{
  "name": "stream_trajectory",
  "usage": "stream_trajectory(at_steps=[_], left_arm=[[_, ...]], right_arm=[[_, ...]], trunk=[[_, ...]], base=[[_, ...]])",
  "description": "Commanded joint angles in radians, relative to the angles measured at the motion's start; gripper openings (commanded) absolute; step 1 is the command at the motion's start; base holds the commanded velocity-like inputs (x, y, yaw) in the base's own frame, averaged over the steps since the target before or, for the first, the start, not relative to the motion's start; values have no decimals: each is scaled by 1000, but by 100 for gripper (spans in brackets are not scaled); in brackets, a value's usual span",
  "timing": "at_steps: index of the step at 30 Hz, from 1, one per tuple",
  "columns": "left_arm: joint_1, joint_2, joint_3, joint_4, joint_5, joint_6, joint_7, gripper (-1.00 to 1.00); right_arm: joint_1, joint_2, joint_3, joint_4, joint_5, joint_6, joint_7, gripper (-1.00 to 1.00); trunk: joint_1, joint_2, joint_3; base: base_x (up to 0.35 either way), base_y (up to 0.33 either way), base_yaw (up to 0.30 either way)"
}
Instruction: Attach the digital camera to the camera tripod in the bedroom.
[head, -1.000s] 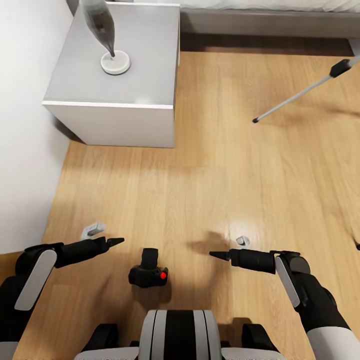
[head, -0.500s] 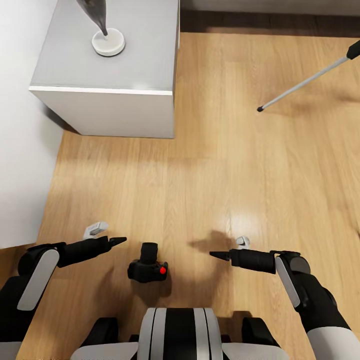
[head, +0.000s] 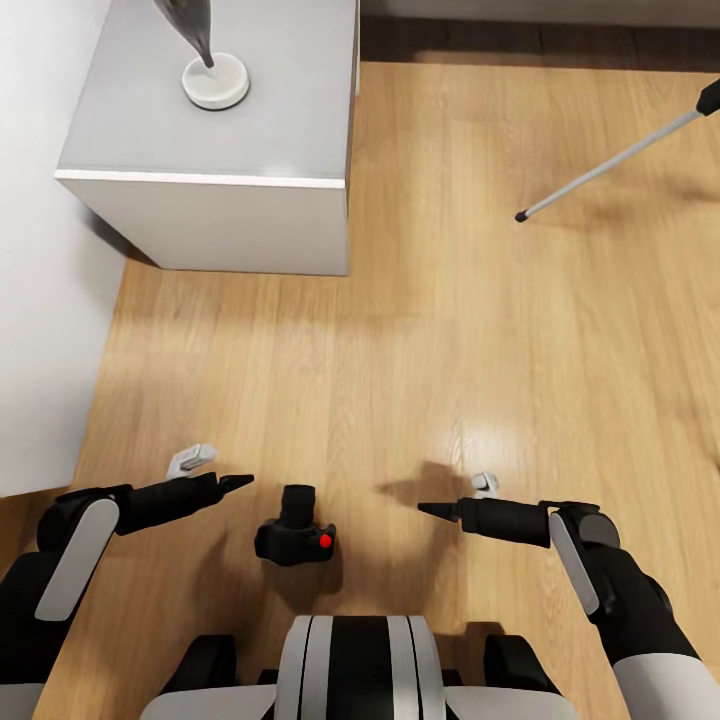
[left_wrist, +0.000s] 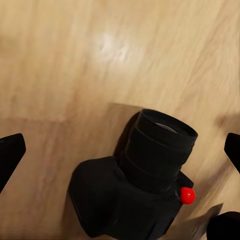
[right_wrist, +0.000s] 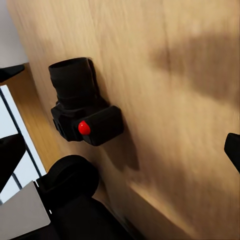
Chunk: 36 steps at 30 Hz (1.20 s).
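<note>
- Wood floor is spreading across the bedroom.
- One grey nightstand is sitting at eleven o'clock.
- One camera tripod leg is slanting at two o'clock.
- Two grippers, left gripper and right gripper, are hovering with jaws spread, empty.
- One digital camera is lying at six o'clock between them.

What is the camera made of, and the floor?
The camera looks like matte black plastic: dull and dark, with a glossy red button. The floor looks like varnished wood: plank lines, grain, and a bright shiny patch. It's a render, so that's a guess.
</note>
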Motion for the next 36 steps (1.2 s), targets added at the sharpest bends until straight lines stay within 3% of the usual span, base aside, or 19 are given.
stream_trajectory(at_steps=[1, 16, 36], left_arm=[[0, 0, 1, 0, -9, 4, -10, 100], [0, 0, 1, 15, -7, 5, -10, 100], [0, -2, 2, 18, -9, 1, -9, 100]], right_arm=[[0, 0, -1, -1, 0, 4, 4, 100], [0, 1, 1, -9, 1, 4, 60, 100], [0, 0, 1, -3, 4, 2, 65, 100]], trunk=[[0, 0, 0], [5, -3, 0], [5, -3, 0]], base=[[0, 0, 0], [0, 0, 0], [0, 0, 0]])
